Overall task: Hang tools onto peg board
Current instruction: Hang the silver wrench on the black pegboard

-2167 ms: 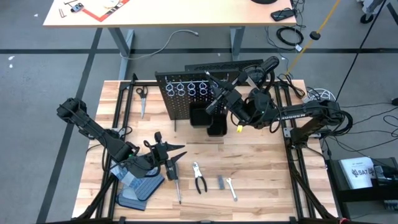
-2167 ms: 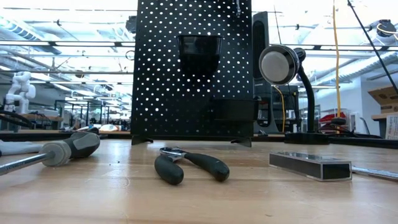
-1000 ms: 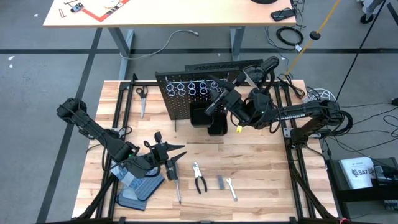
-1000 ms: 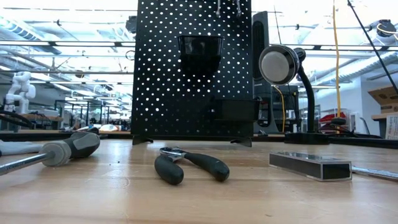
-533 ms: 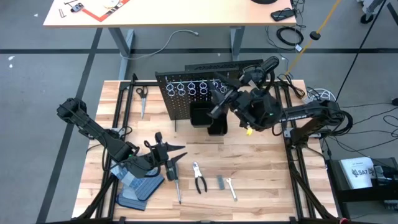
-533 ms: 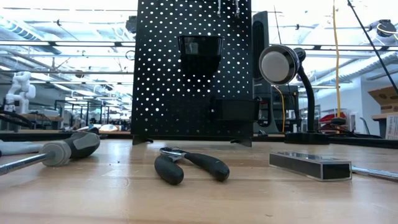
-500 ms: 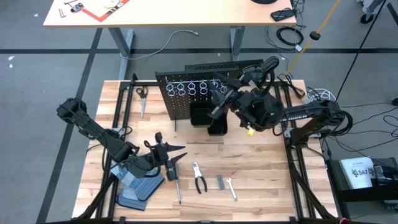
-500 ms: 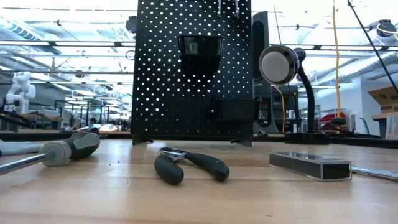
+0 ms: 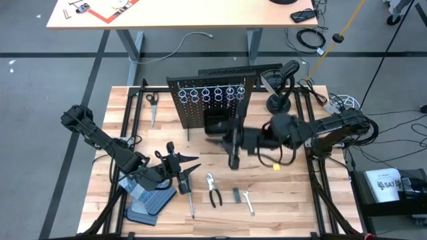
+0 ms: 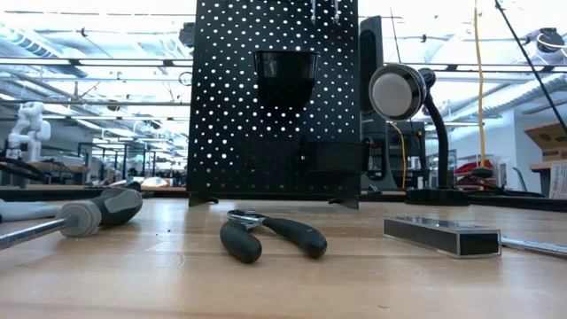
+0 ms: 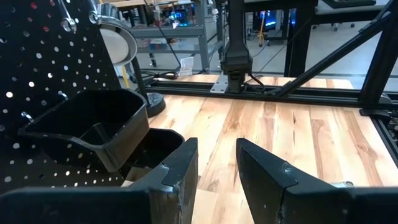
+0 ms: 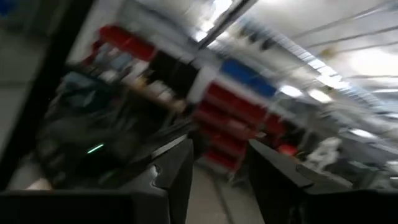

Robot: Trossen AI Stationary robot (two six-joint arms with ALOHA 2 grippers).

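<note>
The left gripper point(image 9: 179, 162) hovered near the worktop's point(image 9: 287, 193) left front, fingers parted around nothing. Beside it lay the screwdriver point(image 9: 189, 199), pliers point(image 9: 213, 192), a grey metal piece point(image 9: 236, 195) and a wrench point(image 9: 248, 202), bare wood beyond. The peg board point(image 9: 208, 100) stood far back. The right gripper point(image 9: 233, 148) hung before it, slightly spread, empty.

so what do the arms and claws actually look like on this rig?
Both arms are dark, near-black jointed links. The right arm carries looped black cables and a small yellow tag. The left claw has two broad black wedge-shaped fingers with a small screw visible on one; the right claw has the same dark paired fingers.
</note>
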